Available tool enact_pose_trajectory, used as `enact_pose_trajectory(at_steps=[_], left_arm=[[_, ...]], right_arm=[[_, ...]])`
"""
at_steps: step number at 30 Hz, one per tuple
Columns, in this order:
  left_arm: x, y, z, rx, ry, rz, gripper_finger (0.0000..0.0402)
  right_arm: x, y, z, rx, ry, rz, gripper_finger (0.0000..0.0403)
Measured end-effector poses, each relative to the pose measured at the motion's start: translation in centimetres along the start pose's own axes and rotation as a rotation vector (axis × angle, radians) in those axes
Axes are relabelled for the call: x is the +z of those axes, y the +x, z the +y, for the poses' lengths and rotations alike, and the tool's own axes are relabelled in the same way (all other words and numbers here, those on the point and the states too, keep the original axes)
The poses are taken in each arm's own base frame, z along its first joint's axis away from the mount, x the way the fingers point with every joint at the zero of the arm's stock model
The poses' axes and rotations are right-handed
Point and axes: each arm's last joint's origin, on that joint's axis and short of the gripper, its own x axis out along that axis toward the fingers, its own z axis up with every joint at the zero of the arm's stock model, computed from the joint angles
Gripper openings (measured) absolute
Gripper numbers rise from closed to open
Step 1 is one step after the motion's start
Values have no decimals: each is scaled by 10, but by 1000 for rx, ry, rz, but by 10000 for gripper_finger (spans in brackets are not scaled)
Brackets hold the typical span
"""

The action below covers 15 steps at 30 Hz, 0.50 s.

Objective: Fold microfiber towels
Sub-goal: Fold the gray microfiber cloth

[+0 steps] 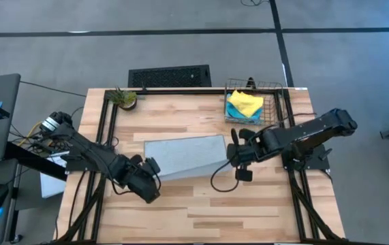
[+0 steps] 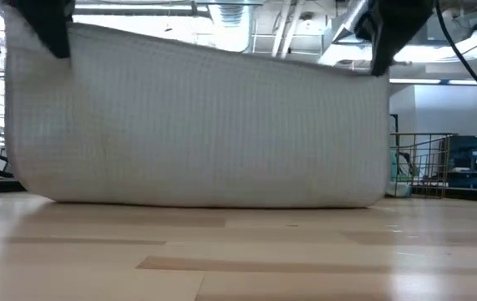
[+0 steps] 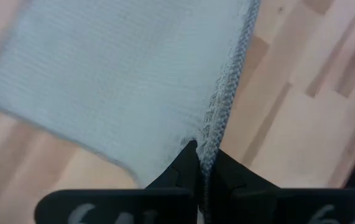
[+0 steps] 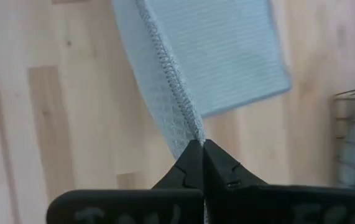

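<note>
The grey-green towel (image 1: 184,155) hangs between my two arms over the middle of the wooden surface (image 1: 201,211), held up by its two near corners, with its far half lying flat on the boards and its bottom fold touching them in the low view. On the left, my left jaws (image 1: 152,170) are pressed together on one corner, pinching the stitched hem; my wrist view shows the cloth's edge running right into the closed tips. On the right, my right jaws (image 1: 234,151) are likewise pinched shut on the other corner, the hem disappearing between the tips. White lettering shows on both sets of fingers in the wrist views, but it is cut off and I cannot read it. Farther right, at the back of the surface, the wire mesh basket (image 1: 270,102) holds a yellow towel (image 1: 245,103) lying on top of a cyan-blue towel (image 1: 242,116). A small potted plant (image 1: 124,98) stands at the back left corner.
</note>
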Motion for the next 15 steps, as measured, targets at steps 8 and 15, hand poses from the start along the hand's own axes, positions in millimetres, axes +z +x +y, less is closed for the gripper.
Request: enact_pose_trajectory(at_steps=[8, 15], left_arm=[[-22, 29, -5, -113, -41, 24, 0], [-30, 40, 0, -93, -70, 45, 0]], right_arm=[[-14, 37, 18, 118, 69, -1, 7], [-20, 56, 14, 115, 105, -9, 8]])
